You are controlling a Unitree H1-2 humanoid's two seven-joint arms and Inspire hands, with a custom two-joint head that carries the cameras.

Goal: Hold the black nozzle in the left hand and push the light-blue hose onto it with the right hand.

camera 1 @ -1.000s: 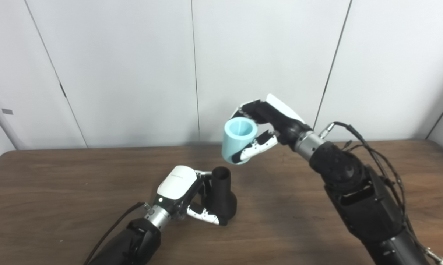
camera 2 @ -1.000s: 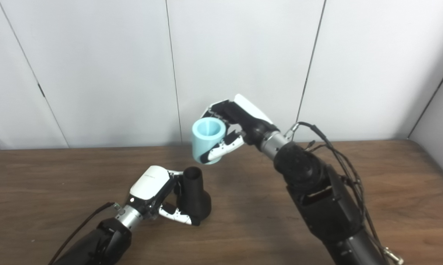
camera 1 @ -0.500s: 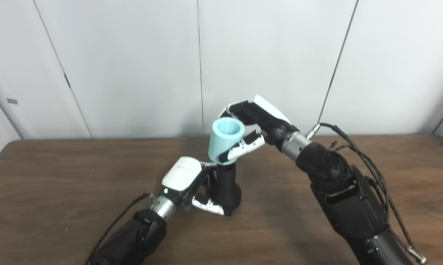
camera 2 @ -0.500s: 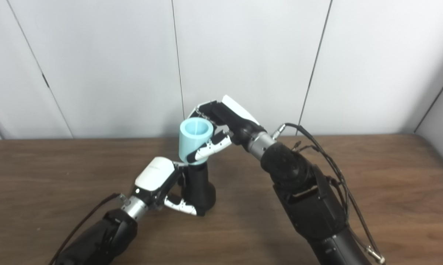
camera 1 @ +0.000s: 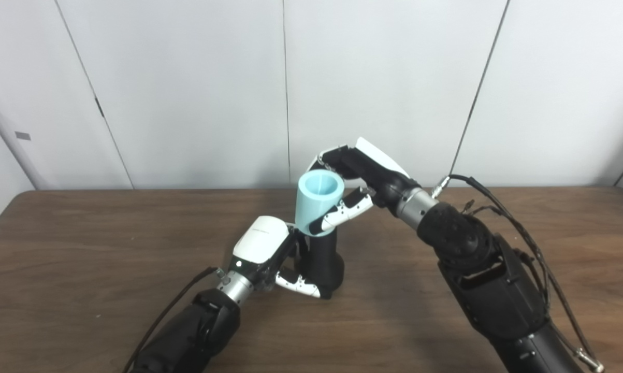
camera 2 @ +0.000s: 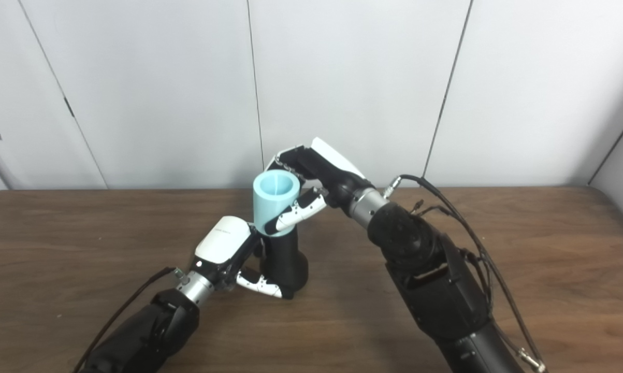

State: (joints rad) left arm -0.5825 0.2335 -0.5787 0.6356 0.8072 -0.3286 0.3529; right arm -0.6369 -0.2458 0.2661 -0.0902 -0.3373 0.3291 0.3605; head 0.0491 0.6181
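Matt light-blue plastic hose (camera 1: 317, 202), matt black nozzle (camera 1: 324, 259), dark wood-grain table (camera 1: 83, 248).

nozzle top (camera 1: 322, 243): lying hidden inside the light-blue hose (camera 1: 315, 204)
left hand (camera 1: 270, 254): fingers sitting mostly behind the nozzle
arms: running off the bottom edge

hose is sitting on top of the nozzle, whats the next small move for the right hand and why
Probably a short push straight down along the nozzle's axis. The right hand holds the light-blue hose with its lower end over the top of the black nozzle, which the left hand grips upright on the table. Much of the nozzle is uncovered, so the hose looks only partly seated.
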